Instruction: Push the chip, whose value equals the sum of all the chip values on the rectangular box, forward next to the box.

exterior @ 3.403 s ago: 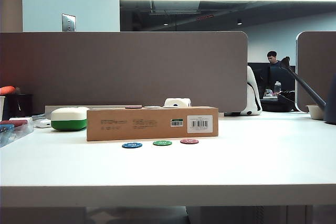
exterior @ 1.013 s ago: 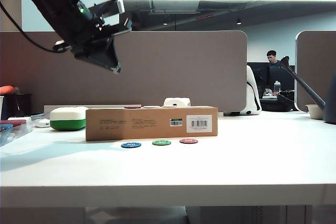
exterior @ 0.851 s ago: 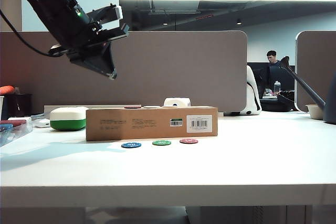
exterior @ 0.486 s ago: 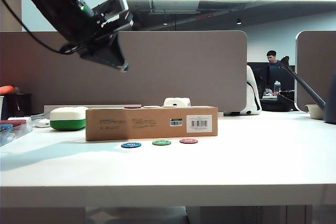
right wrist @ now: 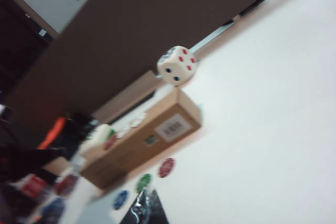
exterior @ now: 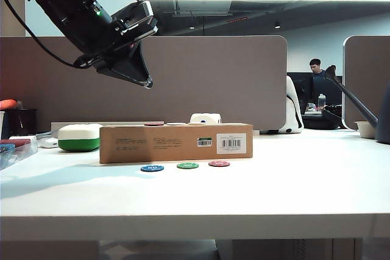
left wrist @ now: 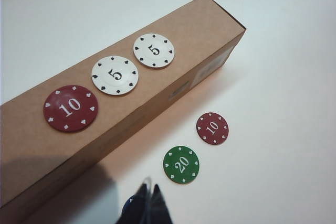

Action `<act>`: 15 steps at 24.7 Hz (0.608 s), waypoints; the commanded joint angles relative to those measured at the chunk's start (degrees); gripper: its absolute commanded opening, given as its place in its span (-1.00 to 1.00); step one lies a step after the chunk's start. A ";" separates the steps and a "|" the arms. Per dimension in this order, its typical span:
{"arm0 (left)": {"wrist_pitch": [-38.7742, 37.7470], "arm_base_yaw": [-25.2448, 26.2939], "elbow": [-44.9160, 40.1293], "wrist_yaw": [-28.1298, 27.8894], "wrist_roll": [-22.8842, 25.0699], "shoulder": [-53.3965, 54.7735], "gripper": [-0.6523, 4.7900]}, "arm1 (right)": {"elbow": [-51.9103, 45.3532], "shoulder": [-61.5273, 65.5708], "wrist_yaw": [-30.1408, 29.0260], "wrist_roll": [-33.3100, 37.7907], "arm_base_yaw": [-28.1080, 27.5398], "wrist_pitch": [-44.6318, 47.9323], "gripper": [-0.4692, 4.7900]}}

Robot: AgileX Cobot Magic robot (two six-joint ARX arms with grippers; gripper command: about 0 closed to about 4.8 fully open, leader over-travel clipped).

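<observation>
The rectangular box (exterior: 177, 142) lies across the table, with a white barcode label on its front. On its top sit a red 10 chip (left wrist: 70, 108) and two white 5 chips (left wrist: 115, 75). In front of it lie a blue chip (exterior: 152, 168), the green chip (exterior: 187, 165) printed 20 (left wrist: 181, 164), and a red 10 chip (left wrist: 212, 128). My left gripper (exterior: 146, 82) hangs shut, high above the box's left end and clear of everything; its tips (left wrist: 148, 208) partly hide the blue chip. My right gripper (right wrist: 144, 208) is shut, also in the air, and does not show in the exterior view.
A white-and-green rounded case (exterior: 79, 137) stands left of the box. A large white die (exterior: 205, 118) sits behind it. A clear bin (exterior: 12, 150) with chips is at the far left edge. A brown partition (exterior: 213, 77) closes the back of the table.
The left arm came into view from the upper left, rose, then swung right and slightly down toward the box. Box and chips have not moved.
</observation>
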 commanded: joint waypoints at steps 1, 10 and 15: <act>0.57 0.07 0.20 0.07 0.24 -0.17 -0.78 | 0.92 0.02 -1.64 2.27 0.00 1.51 -0.84; 2.75 0.11 0.20 0.09 0.24 -0.17 -0.78 | 11.87 6.51 9.77 5.60 -0.02 7.17 -0.84; 3.08 0.09 0.20 0.13 0.24 -0.17 -0.78 | 22.69 28.76 0.81 -6.40 0.81 7.10 -0.84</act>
